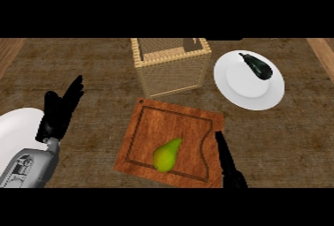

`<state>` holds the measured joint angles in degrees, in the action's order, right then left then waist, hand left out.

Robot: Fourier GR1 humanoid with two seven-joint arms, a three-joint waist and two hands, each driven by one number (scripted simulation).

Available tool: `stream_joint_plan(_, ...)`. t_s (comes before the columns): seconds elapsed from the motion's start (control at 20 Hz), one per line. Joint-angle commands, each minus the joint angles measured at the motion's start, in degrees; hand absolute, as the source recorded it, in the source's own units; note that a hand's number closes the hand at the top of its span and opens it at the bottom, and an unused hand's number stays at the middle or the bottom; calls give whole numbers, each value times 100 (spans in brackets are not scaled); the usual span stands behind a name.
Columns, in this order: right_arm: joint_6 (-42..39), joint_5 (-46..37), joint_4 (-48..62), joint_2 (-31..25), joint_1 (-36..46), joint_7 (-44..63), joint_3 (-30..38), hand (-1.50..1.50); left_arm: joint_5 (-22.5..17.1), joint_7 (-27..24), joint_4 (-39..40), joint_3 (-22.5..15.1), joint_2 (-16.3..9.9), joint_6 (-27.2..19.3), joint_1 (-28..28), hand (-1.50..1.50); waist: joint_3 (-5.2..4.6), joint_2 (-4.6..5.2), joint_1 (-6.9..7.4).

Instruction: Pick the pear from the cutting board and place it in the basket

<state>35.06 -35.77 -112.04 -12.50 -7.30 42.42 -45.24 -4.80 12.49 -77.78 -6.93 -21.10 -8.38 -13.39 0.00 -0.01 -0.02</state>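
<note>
A green-yellow pear (167, 155) lies on the wooden cutting board (189, 126), near its front edge, stem end pointing away. The woven basket (171, 67) stands upright behind the board, open at the top. My right hand (226, 161) shows at the board's right edge with straight fingers pointing away; it is to the right of the pear and not touching it. At the left my left hand (60, 110) rests open, fingers up, well apart from the board.
A white plate (240, 90) sits at the back right with a dark eggplant (257, 66) on it. The counter's wooden edges run along the far left and far right.
</note>
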Motion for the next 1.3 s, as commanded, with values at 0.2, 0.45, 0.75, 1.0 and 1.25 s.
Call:
stream_joint_plan(0.2,-287,171,694,424,336,-455,509,-150,301,-223,-72,291,241,239,324,0,0,-1,6)
stream_joint_plan(0.45,-157,-16,1400,1027,469,-664,444,-150,415,24,54,543,230,468,-85,0,0,0,1)
stream_joint_plan(0.75,-120,260,1869,1145,339,-1298,598,-150,702,182,-312,513,521,420,135,0,1,-1,1)
stream_joint_plan(1.0,45,333,2145,1245,799,-852,393,-150,788,-202,289,679,642,600,-52,0,0,4,-4)
stream_joint_plan(1.25,-545,412,1838,1211,684,-874,756,-150,926,-333,136,736,835,570,267,0,-1,-1,-6)
